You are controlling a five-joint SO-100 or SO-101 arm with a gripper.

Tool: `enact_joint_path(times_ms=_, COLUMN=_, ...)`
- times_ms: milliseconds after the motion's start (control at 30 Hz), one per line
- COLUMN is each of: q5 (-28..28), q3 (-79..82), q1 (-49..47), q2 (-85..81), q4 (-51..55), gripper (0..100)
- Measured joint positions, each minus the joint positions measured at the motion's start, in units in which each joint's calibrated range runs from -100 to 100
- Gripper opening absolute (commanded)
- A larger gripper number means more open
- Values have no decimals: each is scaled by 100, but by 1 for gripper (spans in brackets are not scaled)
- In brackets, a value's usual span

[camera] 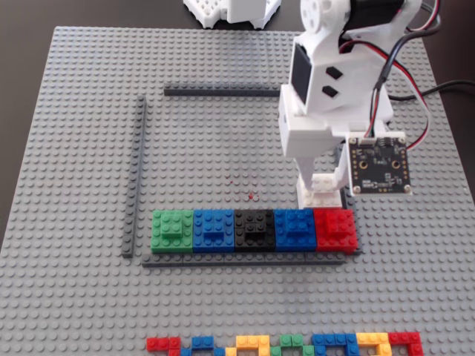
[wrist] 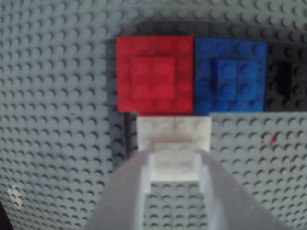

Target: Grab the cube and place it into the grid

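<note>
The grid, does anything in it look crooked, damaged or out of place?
Nothing stands out. The five coloured blocks sit square in one row along the grid's near strip, but the cube, in the tool, sits about a stud off from the red block, toward the blue block beside it.

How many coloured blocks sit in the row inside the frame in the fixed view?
5, side by side along the frame's lower strip: green block leftmost, blue block, black block, second blue block, red block rightmost. None seem hidden.

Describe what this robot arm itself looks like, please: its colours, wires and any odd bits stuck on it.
The arm is blocky white plastic with black motor blocks set into it. Red, black and white cables loop along its side. A small square black circuit board with gold corner holes hangs beside the wrist. The gripper ends in pale, tapering jaws, which look greyish-white in the wrist view.
</note>
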Motion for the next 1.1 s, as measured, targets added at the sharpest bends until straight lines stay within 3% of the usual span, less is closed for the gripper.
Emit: enact_joint_path(times_ms=1100, q5=-161, q3=71, q1=-175, q2=-42, q4=-137, gripper=5)
